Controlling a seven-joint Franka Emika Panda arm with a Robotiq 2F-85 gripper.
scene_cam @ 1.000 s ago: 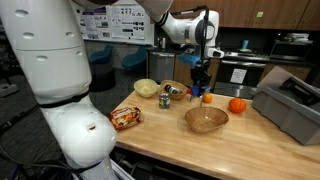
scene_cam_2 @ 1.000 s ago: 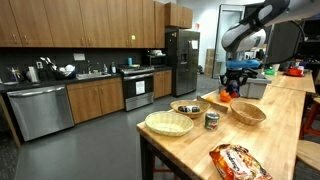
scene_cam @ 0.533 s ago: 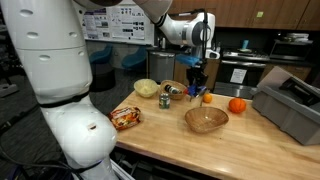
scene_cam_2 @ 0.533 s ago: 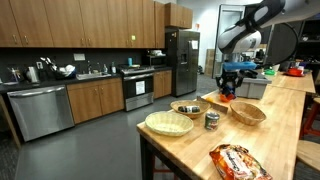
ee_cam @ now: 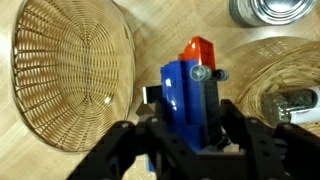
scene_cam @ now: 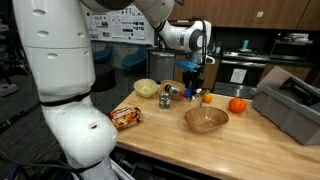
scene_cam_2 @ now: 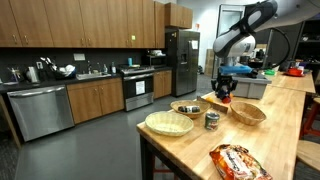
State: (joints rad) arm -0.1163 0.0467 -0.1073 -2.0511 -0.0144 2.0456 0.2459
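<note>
The worktop (scene_cam: 160, 140) fills the lower frame. A basket (ee_cam: 70, 80) lies at the left of the wrist view. A bag (scene_cam: 126, 118) sits outside this view, its print too small to read. At centre the tool (scene_cam: 194, 86) clenches a blue block (ee_cam: 183, 90), orange-tipped, over the worktop. A can (ee_cam: 275, 10) stands upper right.
</note>
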